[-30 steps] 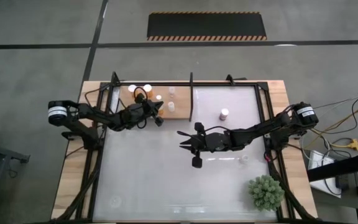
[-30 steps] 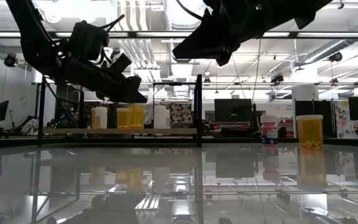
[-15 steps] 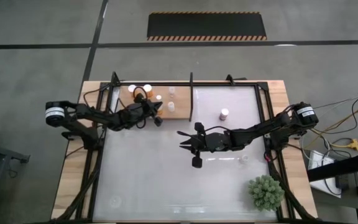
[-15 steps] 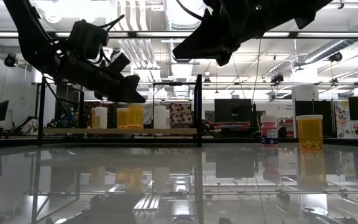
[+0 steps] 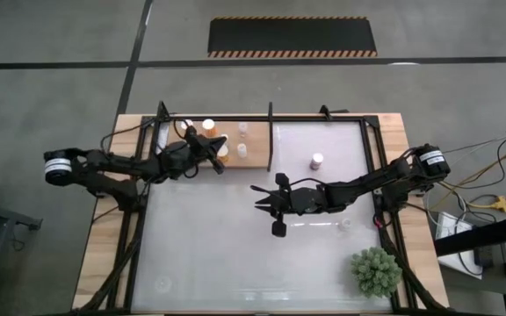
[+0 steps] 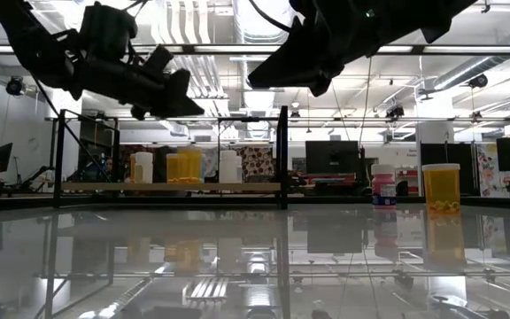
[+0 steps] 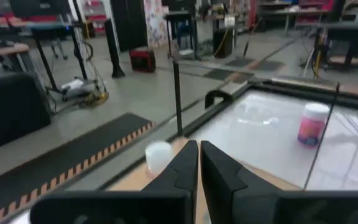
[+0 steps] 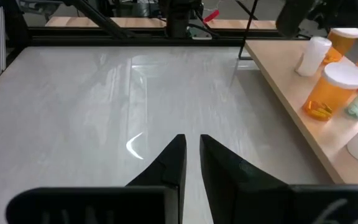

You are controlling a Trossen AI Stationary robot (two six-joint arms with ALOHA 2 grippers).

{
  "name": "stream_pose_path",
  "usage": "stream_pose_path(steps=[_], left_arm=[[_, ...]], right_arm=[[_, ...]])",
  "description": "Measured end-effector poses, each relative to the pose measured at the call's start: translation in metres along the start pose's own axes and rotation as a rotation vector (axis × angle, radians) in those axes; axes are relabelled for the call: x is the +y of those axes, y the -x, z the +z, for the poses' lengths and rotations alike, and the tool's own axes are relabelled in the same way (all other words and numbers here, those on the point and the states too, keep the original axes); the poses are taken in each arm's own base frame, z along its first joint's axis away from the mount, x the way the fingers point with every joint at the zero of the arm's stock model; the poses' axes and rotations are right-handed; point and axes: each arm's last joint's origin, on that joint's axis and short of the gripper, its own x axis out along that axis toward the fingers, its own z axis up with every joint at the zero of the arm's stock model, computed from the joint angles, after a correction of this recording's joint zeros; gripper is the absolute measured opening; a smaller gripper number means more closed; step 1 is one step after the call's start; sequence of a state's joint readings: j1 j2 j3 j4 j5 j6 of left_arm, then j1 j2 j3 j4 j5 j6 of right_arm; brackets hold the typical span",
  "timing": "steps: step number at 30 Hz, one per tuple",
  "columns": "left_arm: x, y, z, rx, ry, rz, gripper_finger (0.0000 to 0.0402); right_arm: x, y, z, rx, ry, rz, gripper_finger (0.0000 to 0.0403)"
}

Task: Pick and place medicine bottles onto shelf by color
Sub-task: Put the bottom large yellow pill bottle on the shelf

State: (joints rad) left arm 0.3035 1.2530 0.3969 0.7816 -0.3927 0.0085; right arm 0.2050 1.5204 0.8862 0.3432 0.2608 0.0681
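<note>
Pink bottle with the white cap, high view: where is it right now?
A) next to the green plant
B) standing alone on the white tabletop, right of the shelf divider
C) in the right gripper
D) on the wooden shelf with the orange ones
B: the pink bottle stands by itself on the white tabletop, beyond the shelf edge, clear of the right gripper and far from the plant.
</note>
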Motion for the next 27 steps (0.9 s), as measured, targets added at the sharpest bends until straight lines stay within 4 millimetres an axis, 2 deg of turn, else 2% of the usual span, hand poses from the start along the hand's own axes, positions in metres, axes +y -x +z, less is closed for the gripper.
stream_pose_path(steps=[9, 13, 20, 23, 27], left_arm=[[-0.001, -0.010, -0.033, 0.190, -0.043, 0.020, 0.0000], [-0.001, -0.010, -0.031, 0.182, -0.020, 0.022, 0.0000], [0.002, -0.003, -0.012, 0.096, -0.013, 0.023, 0.0000], [0.004, -0.004, -0.016, 0.124, -0.026, 0.055, 0.0000], [0.006, -0.008, -0.030, 0.210, -0.051, 0.081, 0.0000]], right_arm=[[-0.001, 0.001, -0.007, 0.018, -0.023, -0.002, 0.0036], [-0.001, 0.001, -0.006, 0.017, -0.035, -0.002, 0.0036], [-0.001, 0.001, -0.006, 0.016, -0.032, -0.002, 0.0036], [-0.001, 0.001, -0.006, 0.017, -0.032, -0.002, 0.0036], [-0.001, 0.000, -0.007, 0.017, -0.032, -0.002, 0.0036]])
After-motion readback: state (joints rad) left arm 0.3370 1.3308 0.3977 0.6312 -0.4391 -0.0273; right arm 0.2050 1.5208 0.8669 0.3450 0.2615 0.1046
